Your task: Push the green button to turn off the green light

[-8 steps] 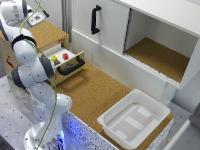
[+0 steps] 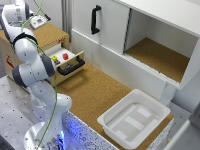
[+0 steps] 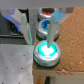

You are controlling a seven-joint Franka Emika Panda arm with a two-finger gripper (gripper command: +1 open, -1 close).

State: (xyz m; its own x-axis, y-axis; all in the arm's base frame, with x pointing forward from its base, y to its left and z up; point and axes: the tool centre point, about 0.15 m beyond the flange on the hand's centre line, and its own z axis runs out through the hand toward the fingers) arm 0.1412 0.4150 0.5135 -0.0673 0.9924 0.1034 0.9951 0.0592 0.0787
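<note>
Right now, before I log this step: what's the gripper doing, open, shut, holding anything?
Gripper: open, holding nothing; its fingers hang over the lit green button.

Robot lab, perforated metal bench (image 2: 12,107), mock cabinet (image 2: 115,30)

arm (image 2: 31,70): white, glossy, rounded segments stacked like thick tubes
joints: dark grey to black bands between the white segments
base (image 2: 42,137): wide white round foot, with a blue glow just beside it
cable (image 2: 46,107): thin green line running along the arm's length
gripper (image 3: 38,31): pale grey, blurred in the wrist view
fingers (image 3: 52,33): long, slim, light-coloured
</note>
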